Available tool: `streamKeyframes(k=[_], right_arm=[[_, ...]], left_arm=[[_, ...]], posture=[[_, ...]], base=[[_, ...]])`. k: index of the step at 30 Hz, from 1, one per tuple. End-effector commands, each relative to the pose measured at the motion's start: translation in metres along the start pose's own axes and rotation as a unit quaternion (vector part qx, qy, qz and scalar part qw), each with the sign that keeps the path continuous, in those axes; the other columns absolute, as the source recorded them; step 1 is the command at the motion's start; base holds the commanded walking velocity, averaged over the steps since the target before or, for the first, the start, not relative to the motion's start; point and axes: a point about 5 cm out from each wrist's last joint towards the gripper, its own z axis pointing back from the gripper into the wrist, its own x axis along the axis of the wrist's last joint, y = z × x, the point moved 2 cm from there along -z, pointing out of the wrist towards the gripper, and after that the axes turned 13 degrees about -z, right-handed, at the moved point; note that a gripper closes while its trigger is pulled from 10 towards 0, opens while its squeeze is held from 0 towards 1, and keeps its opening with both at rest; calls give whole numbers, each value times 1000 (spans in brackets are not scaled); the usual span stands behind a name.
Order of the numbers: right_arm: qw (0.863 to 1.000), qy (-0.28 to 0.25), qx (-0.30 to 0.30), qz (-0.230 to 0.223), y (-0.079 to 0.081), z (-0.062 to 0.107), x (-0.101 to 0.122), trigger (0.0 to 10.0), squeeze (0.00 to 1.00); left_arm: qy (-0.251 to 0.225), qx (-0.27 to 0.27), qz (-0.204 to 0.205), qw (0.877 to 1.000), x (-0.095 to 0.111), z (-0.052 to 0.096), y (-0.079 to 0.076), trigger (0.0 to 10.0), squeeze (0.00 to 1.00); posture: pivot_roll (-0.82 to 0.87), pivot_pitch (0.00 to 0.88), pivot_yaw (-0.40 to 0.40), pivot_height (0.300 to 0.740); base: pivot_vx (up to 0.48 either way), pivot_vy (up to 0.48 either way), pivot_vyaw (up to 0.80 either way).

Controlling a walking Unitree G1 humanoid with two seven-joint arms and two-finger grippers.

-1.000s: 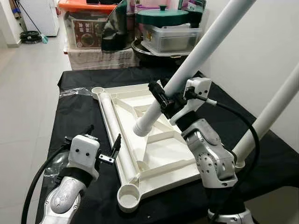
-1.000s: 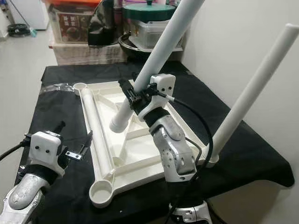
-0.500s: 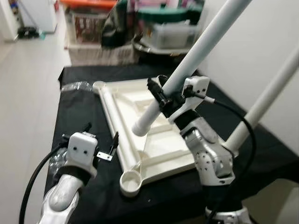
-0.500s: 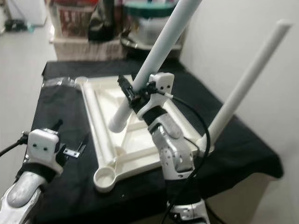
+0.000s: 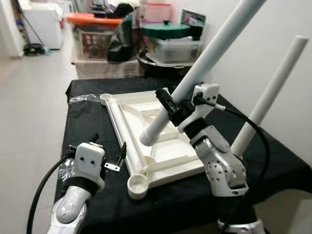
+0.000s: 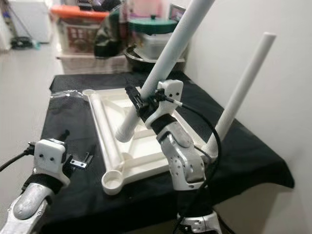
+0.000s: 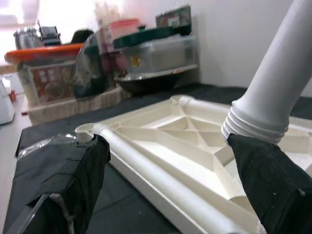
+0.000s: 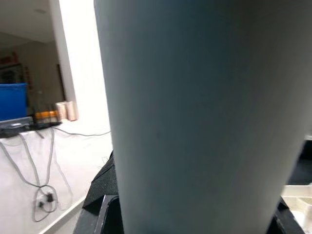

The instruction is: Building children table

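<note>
— How far along are you?

— One white leg stands in the near right corner of the upside-down tabletop on the black-draped table. A second leg, threaded end down, is clamped tilted in your right gripper above the ribbed underside.

— What's left?

— Seating it in a socket; the near left corner socket looks empty (a third leg lies along the tabletop's left edge). Your left gripper hovers open beside that edge, holding nothing.

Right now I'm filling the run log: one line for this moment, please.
right gripper: shut on table leg, tilted over tabletop | left gripper: open, beside tabletop | second leg: standing in corner
</note>
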Motion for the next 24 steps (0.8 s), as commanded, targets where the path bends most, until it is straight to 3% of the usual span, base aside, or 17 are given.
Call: streamKeyframes(k=[1,20,24], right_arm=[[1000,3,1,-6,-1,-1,-1,10000,0],[1000,7,13,-13,2,-1,-3,10000,0],[993,62,96,9,5,5,-5,10000,0]], left_arm=[[10,-4,5,1000,-5,3,-3,10000,0],[21,-7,-3,1000,-12,4,-1,10000,0],[35,-12,-5,999,-21,8,1,10000,0]], posture=[[84,0,-101,740],[90,0,-88,740],[85,0,-80,740]], base=[[0,0,0],[0,0,0],[0,0,0]])
